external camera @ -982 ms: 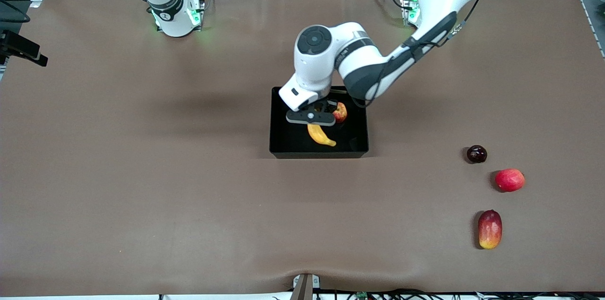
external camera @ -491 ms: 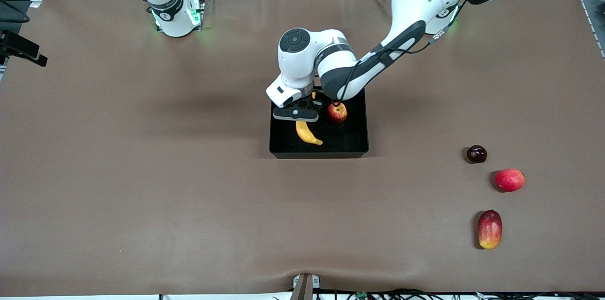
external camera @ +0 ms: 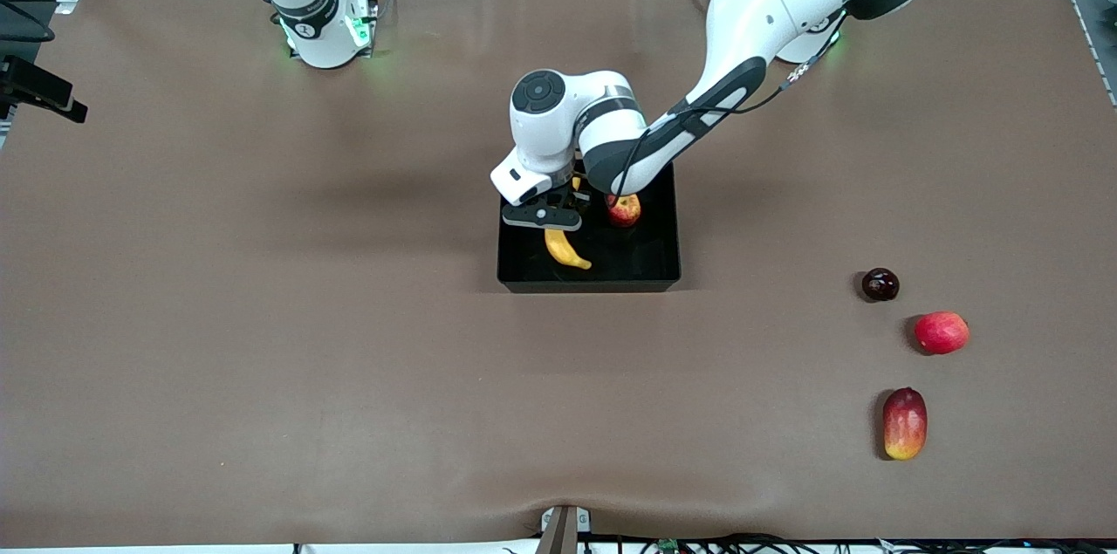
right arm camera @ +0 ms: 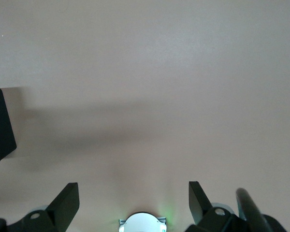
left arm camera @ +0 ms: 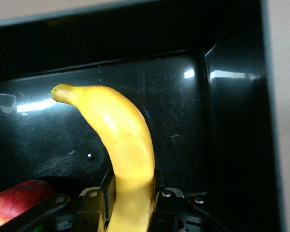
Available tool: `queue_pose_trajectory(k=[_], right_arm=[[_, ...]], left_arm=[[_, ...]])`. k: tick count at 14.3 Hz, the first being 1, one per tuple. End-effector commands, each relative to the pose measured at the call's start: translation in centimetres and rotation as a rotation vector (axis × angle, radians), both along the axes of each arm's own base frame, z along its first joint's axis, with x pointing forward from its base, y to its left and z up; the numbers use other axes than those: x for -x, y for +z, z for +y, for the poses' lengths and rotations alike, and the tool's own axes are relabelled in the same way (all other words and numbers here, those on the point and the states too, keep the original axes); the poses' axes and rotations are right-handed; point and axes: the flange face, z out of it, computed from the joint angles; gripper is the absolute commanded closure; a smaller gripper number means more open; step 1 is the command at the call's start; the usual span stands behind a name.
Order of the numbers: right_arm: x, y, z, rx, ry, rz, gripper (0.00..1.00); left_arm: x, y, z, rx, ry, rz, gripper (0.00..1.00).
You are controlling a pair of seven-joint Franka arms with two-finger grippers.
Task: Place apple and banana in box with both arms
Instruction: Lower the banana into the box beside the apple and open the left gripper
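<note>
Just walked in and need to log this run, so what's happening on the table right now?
The left gripper is shut on the banana and holds it over the black box. The apple already lies in the box. The right gripper waits open over bare table near its base. A dark maroon fruit, a pinkish-red fruit and a mango lie toward the left arm's end.

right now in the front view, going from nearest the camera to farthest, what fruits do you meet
mango → pinkish-red fruit → dark maroon fruit → banana, in the left claw over the box → apple in the box
</note>
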Motion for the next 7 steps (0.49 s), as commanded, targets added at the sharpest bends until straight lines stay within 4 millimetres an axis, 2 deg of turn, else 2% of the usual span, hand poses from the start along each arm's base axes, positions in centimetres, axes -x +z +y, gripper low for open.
queue_pose_trajectory(k=[1,2,3,4,5,6,7], right_arm=[[0.3,0.6,-0.3,-0.002,-0.018,-0.01,0.0],[0.3,0.6,-0.3,-0.002,-0.018,-0.01,0.0],[0.3,0.6,-0.3,-0.002,-0.018,-0.011,0.0],[0.3,0.6,-0.3,-0.002,-0.018,-0.01,0.0],[0.3,0.6,-0.3,-0.002,-0.018,-0.01,0.0],[0.3,0.6,-0.3,-0.002,-0.018,-0.011,0.0],[0.3,0.6,-0.3,-0.002,-0.018,-0.011,0.0]], left_arm=[[0.8,-3.0,-1.2,0.007,-0.003,-0.025,0.97],[1.1,-3.3,-1.5,0.009,-0.004,-0.026,0.93],[1.4,-3.7,-1.6,0.002,-0.004,-0.025,0.79],[1.4,-3.6,-1.7,0.002,-0.002,-0.027,0.58],[1.3,-3.3,-1.6,0.004,0.003,-0.031,0.1],[0.7,-2.7,-1.4,0.009,0.017,-0.043,0.0],[0.1,-2.0,-1.1,0.017,0.044,-0.051,0.0]])
